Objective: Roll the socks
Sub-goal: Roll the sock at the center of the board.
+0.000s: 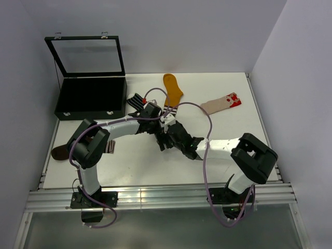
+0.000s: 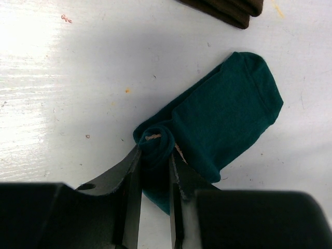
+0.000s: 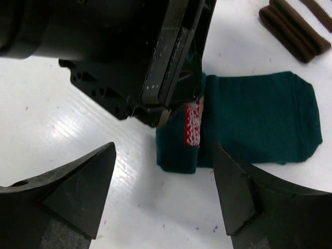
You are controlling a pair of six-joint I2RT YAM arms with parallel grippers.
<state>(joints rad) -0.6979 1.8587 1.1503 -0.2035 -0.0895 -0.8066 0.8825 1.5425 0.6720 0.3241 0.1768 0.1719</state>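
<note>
We've got the left gripper [image 2: 154, 155] pinched tight on the rolled end of the dark teal sock [image 2: 228, 116] mid-table, and the right gripper [image 3: 163, 153] right beside it with its fingers spread wide. Bare tabletop [image 1: 155, 174] runs along the near edge, while the far edge holds the mustard sock [image 1: 173, 88], the beige sock [image 1: 222, 102] and a black case [image 1: 91, 96] in the far left corner. From the top the wrists hide the teal sock, and only the right wrist shows its red-white figure [image 3: 192, 123].
</note>
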